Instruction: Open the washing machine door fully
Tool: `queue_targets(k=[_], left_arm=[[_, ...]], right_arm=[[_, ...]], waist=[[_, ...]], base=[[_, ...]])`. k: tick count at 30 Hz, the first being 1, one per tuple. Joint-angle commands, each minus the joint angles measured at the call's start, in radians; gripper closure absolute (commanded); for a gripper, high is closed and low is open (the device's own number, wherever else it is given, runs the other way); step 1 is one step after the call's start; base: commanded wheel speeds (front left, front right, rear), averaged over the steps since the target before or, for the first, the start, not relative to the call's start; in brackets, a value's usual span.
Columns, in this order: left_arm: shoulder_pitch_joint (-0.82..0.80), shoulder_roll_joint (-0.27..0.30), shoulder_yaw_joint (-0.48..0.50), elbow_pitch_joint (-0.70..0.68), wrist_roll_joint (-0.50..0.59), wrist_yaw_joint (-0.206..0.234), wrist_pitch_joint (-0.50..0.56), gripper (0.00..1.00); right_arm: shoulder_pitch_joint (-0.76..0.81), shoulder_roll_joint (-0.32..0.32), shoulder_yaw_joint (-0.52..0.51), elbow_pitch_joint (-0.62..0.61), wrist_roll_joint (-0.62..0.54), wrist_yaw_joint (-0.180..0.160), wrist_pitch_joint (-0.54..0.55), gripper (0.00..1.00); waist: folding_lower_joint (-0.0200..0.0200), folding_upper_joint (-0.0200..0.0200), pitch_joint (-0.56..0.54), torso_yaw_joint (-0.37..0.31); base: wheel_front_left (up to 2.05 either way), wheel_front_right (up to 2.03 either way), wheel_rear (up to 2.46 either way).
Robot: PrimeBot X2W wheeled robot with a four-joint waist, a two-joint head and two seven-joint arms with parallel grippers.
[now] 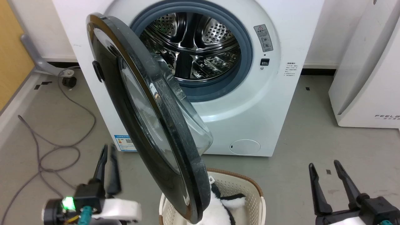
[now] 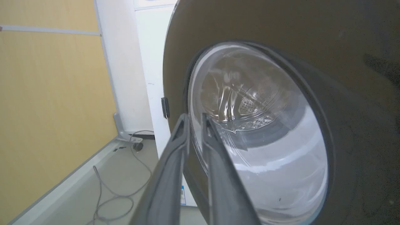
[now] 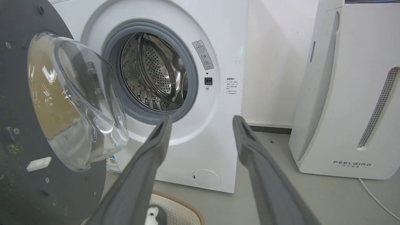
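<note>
The white washing machine [image 1: 265, 93] stands with its perforated steel drum [image 1: 193, 43] exposed inside the grey gasket. The washing machine door [image 1: 175, 134] hangs from the left side, swung out roughly edge-on toward me, its clear glass bowl [image 3: 72, 103] bulging from the dark grey inner face. My left gripper [image 1: 108, 150] is slightly open, still closing, and empty, low on the outer side of the door; its fingertips [image 2: 186, 120] point at the glossy black outer face [image 2: 343, 62], and contact is unclear. My right gripper [image 1: 323, 165] is open and empty, low at the right, aimed at the machine front [image 3: 218, 140].
A cream perforated basket [image 1: 243, 187] holding a black-and-white plush sits on the floor under the door's lower edge. The white FEELBIRD appliance [image 1: 368, 78] stands at the right. A grey cable [image 1: 47, 147] loops on the floor at the left, beside a yellow panel [image 2: 47, 93].
</note>
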Motion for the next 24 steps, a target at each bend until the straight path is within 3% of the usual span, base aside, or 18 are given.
queue_targets(k=[1,12,24], left_arm=[[-0.02,0.008,0.005,-0.023,0.003,0.001,-0.006,1.0],[-0.122,0.008,-0.053,-0.287,0.025,-0.03,-0.006,1.0],[-0.166,0.001,-0.312,-0.384,0.048,-0.121,-0.006,1.0]], right_arm=[[0.01,0.007,-0.006,-0.008,-0.001,0.001,-0.004,0.0],[0.018,0.009,-0.013,-0.031,0.005,0.001,-0.004,0.0],[0.024,0.009,-0.018,-0.039,0.013,0.001,-0.004,0.0]], waist=[[0.0,0.0,-0.001,0.002],[0.0,0.0,-0.007,0.002],[0.0,0.0,-0.015,-0.006]], base=[[0.0,0.0,0.0],[0.0,0.0,0.0],[0.0,0.0,0.0]])
